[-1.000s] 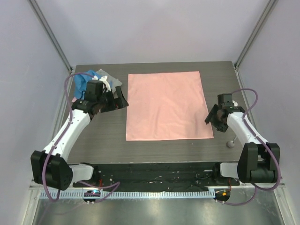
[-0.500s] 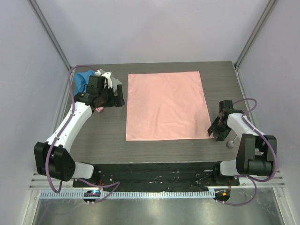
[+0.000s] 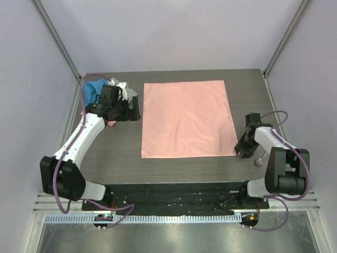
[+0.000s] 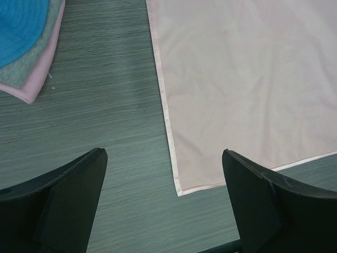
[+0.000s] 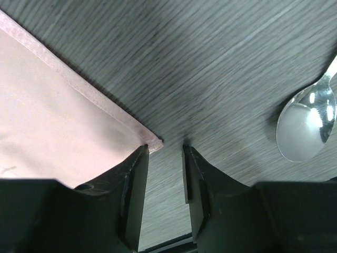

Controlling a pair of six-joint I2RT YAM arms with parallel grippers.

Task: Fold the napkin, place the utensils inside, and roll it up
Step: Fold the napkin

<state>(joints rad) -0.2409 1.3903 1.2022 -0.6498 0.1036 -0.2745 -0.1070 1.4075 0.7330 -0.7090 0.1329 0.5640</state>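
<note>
Napkin: large salmon-pink satin cloth [image 3: 187,118], lying flat and unfolded in the middle of the counter [image 3: 116,153], with no crease in it yet.
Feel: I judge it light, limp and slippery. The sheen suggests it will slide on the wood grain, slip out of a shallow pinch, and sag when I lift it.
Where to grip: the stitched hem at a corner, where the doubled cloth gives the jaws something to bite. A pinch mid-sheet would only bunch it.
Right jaws: low at the napkin's near right corner, parted by only a slim gap with bare counter showing through. The corner tip pokes into the gap between the two fingertips, but I see nothing gripped.
Left jaws: spread wide above bare counter just beside the napkin's left hem, with one corner in view ahead. They hold nothing.
Spoon: silver bowl [image 5: 305,126] flat on the counter just right of the right jaws, apart from the napkin. It looks hard, smooth and thin, so I expect it to skate if nudged. The handle is the better hold.
Other cloths: a blue cloth [image 4: 21,26] stacked on a grey cloth [image 4: 31,71] at the far left, clear of the napkin.
Risk: the satin drags as a whole sheet instead of the corner lifting.
</note>
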